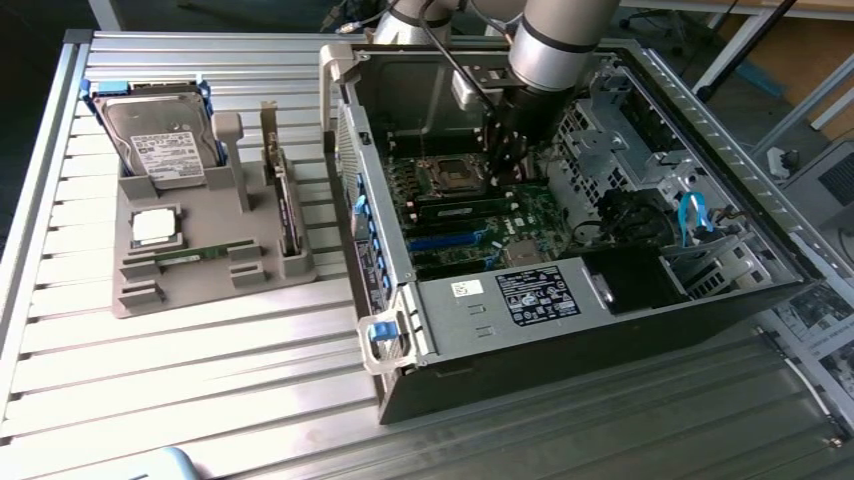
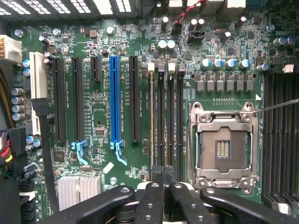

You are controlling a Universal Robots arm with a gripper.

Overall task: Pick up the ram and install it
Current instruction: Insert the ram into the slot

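Note:
The ram (image 1: 461,212) stands as a green stick in a memory slot on the motherboard, inside the open computer case. In the wrist view it shows edge-on as a thin yellowish line (image 2: 151,116) in the slot farthest from the processor socket (image 2: 224,144). My gripper (image 1: 507,175) reaches down into the case beside it. Its black fingertips (image 2: 156,179) are pressed together just above the end of the memory slots, and the gripper (image 2: 163,179) is shut with nothing visible between them. A second green stick (image 1: 184,256) lies in the grey holder outside the case.
The grey holder (image 1: 140,290) at the exterior view's left also carries a hard drive (image 1: 158,140), a square silver chip (image 1: 155,226) and an upright card (image 1: 283,205). Case walls (image 1: 350,120), a drive cage (image 1: 601,130) and cables (image 1: 691,220) close in around the arm.

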